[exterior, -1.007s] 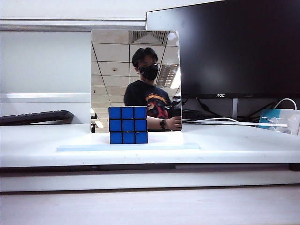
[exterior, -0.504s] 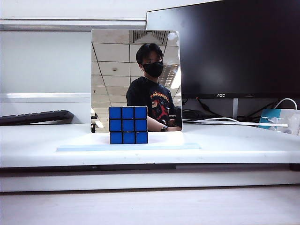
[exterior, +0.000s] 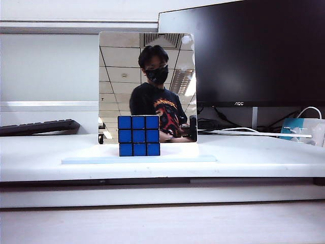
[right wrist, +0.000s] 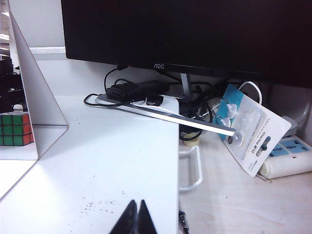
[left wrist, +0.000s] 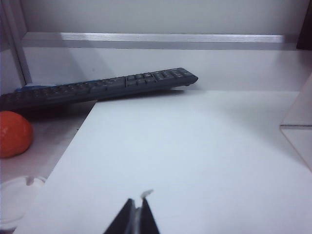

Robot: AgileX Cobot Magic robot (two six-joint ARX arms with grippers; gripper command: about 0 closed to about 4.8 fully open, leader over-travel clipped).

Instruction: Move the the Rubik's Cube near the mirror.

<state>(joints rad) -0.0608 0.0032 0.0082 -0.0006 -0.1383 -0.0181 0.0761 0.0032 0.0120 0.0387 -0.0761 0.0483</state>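
The Rubik's Cube [exterior: 138, 135] stands on the mirror's pale-blue base plate [exterior: 183, 158], its blue face toward the exterior camera. It is a little in front of the mirror [exterior: 122, 76]. Neither arm shows in the exterior view. In the right wrist view my right gripper [right wrist: 136, 217] is shut and empty over the white table. The mirror [right wrist: 36, 92] stands off to one side of it, with green and red cube squares [right wrist: 14, 129] at its foot. My left gripper [left wrist: 138, 214] is shut and empty above the white table, with the mirror's edge [left wrist: 298, 117] at the side.
A big black monitor [exterior: 259, 51] stands behind the mirror, with cables and a power brick [right wrist: 131, 90] at its foot. A black keyboard [left wrist: 97, 87], an orange [left wrist: 13, 133] and a clear dish [left wrist: 14, 200] lie off the table's left side. A packet [right wrist: 251, 129] and power strip [right wrist: 287, 156] lie beyond its right edge.
The cube and mirror have stayed put. Only the person reflected in the mirror has shifted a little.
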